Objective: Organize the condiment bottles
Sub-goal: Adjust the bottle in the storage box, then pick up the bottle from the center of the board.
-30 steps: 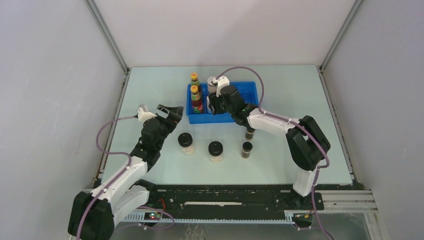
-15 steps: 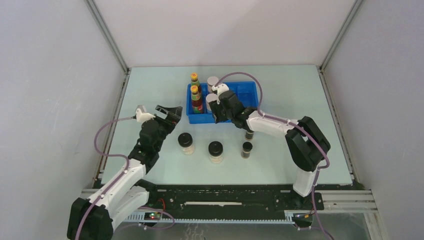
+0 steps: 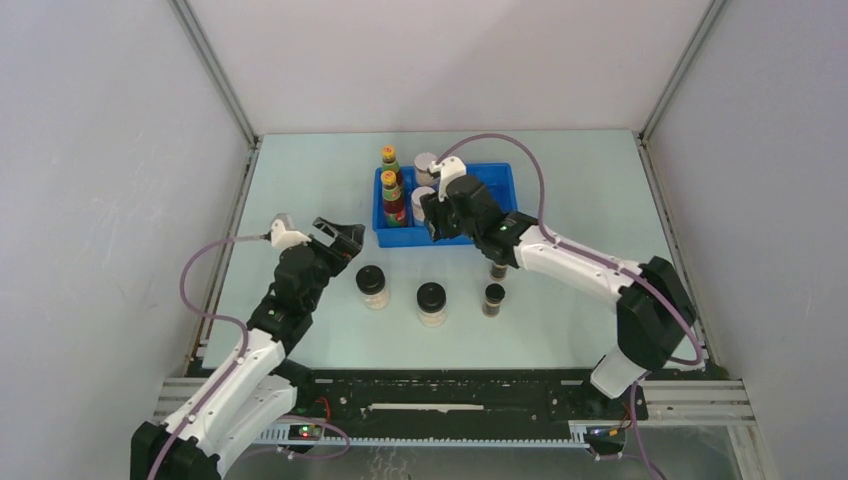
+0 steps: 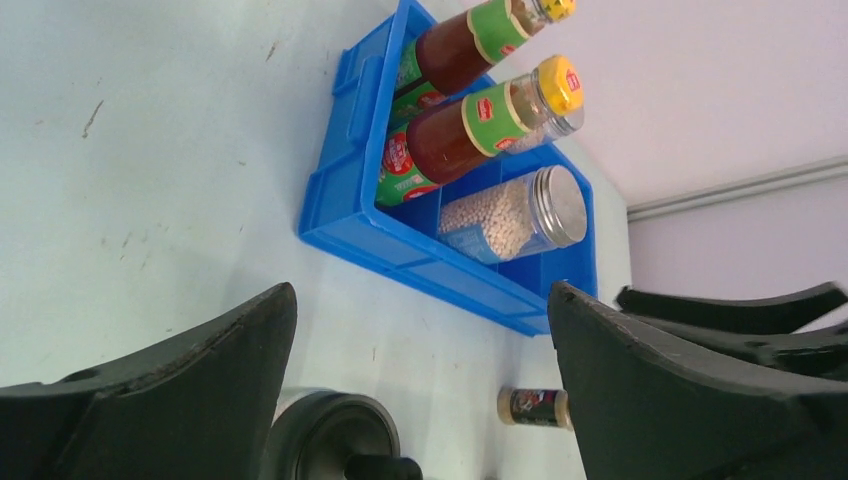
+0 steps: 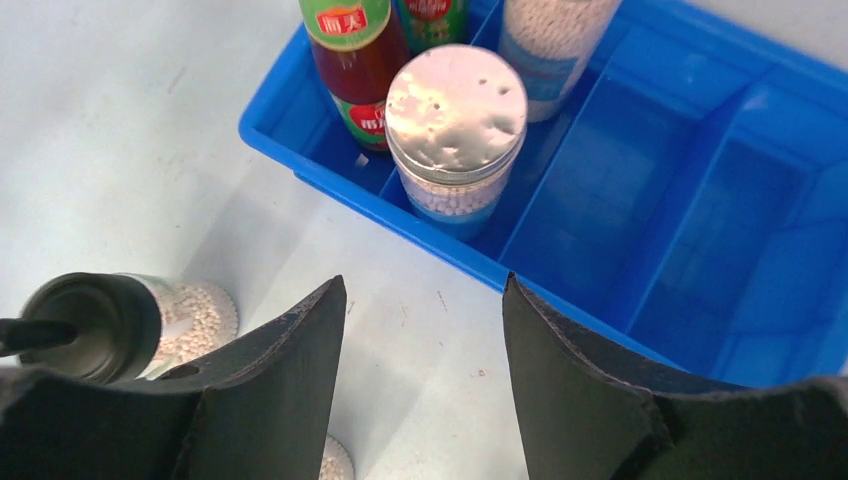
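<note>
Pale green tabletop [image 3: 300, 170] inside a grey-walled booth.

- Silver-lidded jars, two: both upright inside the blue divided tray [image 3: 497, 186], in the compartments next to its left end. The near jar [image 5: 455, 120] was in the right pincer's grip a moment ago and now stands free. The far jar [image 5: 555, 35] is behind it.
- Right pincer [image 5: 422, 300]: spread, empty, drawn back over the tray's near wall.
- Red-labelled sauce bottles [image 3: 394, 198], two: at the tray's left end.
- Black-lidded jars [image 3: 371, 285], two, and dark vials [image 3: 493, 299], two: in front of the tray's near wall.
- Left pincer [image 4: 420, 300]: spread, empty, off the tray's near left corner, edged closer to a black-lidded jar.

Judged tally: four bottles sorted, four remaining.
</note>
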Available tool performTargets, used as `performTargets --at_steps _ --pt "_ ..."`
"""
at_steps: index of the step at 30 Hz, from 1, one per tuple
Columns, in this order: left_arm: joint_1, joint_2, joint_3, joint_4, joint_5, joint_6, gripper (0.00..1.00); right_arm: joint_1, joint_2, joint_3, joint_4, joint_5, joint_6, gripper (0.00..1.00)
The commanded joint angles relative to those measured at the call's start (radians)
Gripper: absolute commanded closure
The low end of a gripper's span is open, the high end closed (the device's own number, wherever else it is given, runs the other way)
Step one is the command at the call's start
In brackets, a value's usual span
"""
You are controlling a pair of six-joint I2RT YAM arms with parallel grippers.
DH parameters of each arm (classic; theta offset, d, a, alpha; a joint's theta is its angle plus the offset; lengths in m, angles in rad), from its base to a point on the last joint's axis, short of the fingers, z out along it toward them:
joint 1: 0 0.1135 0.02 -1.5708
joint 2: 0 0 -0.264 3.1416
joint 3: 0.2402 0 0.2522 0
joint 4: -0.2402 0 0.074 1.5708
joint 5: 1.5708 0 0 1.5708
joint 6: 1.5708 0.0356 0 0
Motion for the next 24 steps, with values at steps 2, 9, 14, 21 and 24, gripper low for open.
performTargets --at_steps 2,9,14,21,24 --pt "-0.046 -0.044 0.125 -0.169 0.008 0.129 0.0 -0.014 -0.14 0.005 -0.063 0.043 0.006 0.33" --pt "-0.147 -0.075 0.182 -0.355 -0.017 0.238 0.02 -0.029 -0.235 0.005 -0.117 0.058 0.015 0.33" --pt "-0.238 -0.075 0.212 -0.476 -0.062 0.262 0.04 -0.042 -0.275 0.005 -0.152 0.058 0.019 0.33" --pt "-0.391 0.012 0.263 -0.571 -0.226 0.273 0.04 -0.062 -0.317 0.006 -0.177 0.05 0.027 0.32" --pt "-0.427 0.068 0.276 -0.579 -0.265 0.281 0.04 -0.068 -0.324 0.005 -0.187 0.051 0.028 0.32"
